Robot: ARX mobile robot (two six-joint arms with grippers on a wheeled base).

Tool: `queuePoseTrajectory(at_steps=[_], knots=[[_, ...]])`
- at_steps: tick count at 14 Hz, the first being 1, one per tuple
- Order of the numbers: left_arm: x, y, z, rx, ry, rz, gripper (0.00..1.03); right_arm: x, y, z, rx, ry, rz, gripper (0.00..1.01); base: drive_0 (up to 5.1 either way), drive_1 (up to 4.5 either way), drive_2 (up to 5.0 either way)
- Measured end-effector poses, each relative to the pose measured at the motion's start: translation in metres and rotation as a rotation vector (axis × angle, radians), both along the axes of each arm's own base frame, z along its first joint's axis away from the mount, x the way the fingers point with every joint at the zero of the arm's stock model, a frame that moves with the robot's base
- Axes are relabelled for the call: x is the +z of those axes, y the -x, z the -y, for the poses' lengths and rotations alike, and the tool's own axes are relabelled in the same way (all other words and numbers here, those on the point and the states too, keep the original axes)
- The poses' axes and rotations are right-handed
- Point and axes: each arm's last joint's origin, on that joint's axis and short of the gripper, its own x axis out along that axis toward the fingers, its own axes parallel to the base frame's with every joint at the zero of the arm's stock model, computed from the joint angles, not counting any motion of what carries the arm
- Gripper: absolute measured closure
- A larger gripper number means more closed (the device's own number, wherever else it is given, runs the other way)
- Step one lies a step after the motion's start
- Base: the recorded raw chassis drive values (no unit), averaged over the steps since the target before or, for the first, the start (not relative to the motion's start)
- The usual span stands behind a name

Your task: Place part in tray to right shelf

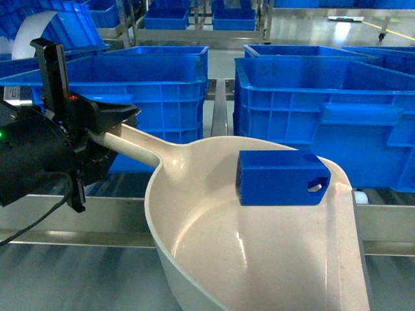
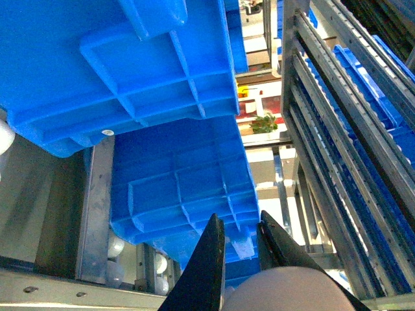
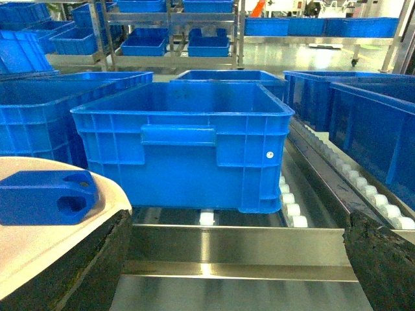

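Gripping the tray (image 1: 259,259) by its handle, the left pincer (image 1: 97,139) carries a rigid, light-looking part (image 1: 282,178) lying loose, likely to slide; right pincer (image 3: 237,259) gapes empty.

The tray (image 1: 259,259) is smooth, glossy beige plastic; the part (image 1: 280,177) a matt blue plastic — as are the ribbed blue crates (image 3: 185,146). The right shelf (image 3: 237,245) is brushed, reflective steel — with white plastic rollers (image 3: 290,208)
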Motion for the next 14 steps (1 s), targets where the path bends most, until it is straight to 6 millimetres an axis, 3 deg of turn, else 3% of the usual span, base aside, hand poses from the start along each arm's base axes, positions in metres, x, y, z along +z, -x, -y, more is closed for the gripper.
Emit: queuePoseTrajectory(at_steps=[14], knots=[[0.0000, 0.0000, 0.0000, 0.000, 0.000, 0.000, 0.90, 0.0000, 0.0000, 0.0000, 0.000, 0.000, 0.000, 0.03, 0.0, 0.00, 0.0]])
